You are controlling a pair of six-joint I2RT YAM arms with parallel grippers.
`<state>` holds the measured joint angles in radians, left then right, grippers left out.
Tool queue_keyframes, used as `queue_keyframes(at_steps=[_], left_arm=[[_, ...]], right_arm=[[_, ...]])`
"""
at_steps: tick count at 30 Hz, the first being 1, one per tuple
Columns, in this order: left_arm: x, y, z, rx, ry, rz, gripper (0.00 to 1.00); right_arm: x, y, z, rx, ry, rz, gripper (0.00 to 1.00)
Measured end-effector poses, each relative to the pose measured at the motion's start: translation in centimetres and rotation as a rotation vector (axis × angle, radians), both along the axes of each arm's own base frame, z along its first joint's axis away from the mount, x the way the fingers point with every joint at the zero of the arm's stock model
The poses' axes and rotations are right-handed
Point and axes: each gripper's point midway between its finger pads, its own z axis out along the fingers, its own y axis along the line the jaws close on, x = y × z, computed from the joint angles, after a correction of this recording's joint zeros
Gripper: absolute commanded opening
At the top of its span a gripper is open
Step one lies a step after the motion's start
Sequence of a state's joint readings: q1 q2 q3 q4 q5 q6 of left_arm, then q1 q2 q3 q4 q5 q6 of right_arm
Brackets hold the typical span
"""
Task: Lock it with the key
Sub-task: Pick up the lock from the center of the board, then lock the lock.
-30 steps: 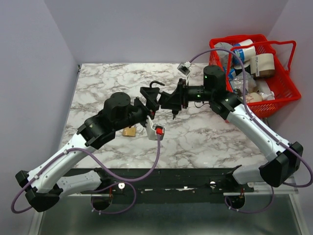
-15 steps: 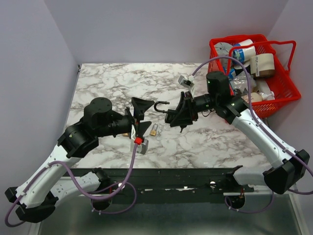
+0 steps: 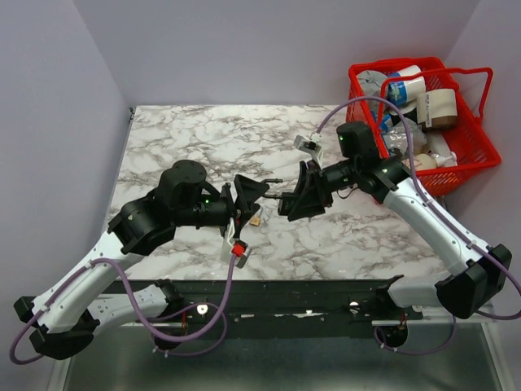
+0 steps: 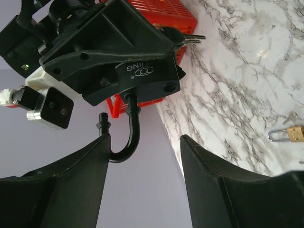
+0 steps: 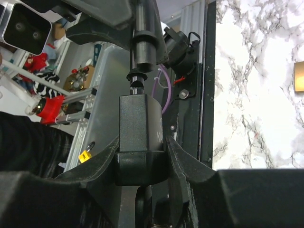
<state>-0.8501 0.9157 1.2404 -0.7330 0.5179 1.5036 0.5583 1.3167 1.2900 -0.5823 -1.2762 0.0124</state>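
Black fingers of the left end effector (image 4: 145,142) stand wide apart over the marble surface (image 4: 247,71), straddling the open shackle (image 4: 133,128) of a padlock (image 4: 147,76) whose body is clamped in the right end effector (image 5: 141,152). The key (image 4: 187,39) shows at the padlock's far end, by the right fingers; whether it sits in the keyhole I cannot tell. If the left fingers close off-centre, the round shackle may slip or twist the padlock askew, and the key could be knocked loose.

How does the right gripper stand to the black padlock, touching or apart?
Touching. In the right wrist view the right gripper clamps the black padlock, its fingers pressed against both sides.
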Motion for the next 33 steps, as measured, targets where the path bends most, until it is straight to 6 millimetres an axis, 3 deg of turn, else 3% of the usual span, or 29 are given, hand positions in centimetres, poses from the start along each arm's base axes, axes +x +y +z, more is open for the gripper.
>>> queue_keyframes(at_steps=[5, 9, 15, 20, 24, 29, 33], left_arm=[[0.7, -0.7, -0.2, 0.025, 0.022, 0.007, 0.58], [0.3, -0.6, -0.5, 0.03, 0.112, 0.023, 0.45], [-1.5, -1.4, 1.5, -0.048, 0.381, 0.03, 0.33], [-2.1, -2.1, 2.5, -0.125, 0.622, 0.091, 0.33], [-1.8, -2.5, 3.3, -0.19, 0.732, 0.139, 0.69], [-1.2, -1.8, 2.6, -0.247, 0.704, 0.186, 0.73], [-0.7, -0.8, 2.3, -0.253, 0.579, 0.193, 0.66]], right_arm=[[-0.4, -0.1, 0.0, 0.004, -0.002, 0.02, 0.01], [-0.3, -0.2, 0.2, 0.004, -0.047, 0.017, 0.01], [1.1, -0.3, 1.9, 0.019, -0.268, -0.044, 0.01], [1.6, -0.9, 3.6, 0.041, -0.436, -0.091, 0.01], [1.3, -1.3, 4.3, 0.054, -0.485, -0.102, 0.01], [1.0, -1.4, 4.4, 0.055, -0.459, -0.102, 0.01], [0.5, -1.2, 4.3, 0.06, -0.384, -0.087, 0.01]])
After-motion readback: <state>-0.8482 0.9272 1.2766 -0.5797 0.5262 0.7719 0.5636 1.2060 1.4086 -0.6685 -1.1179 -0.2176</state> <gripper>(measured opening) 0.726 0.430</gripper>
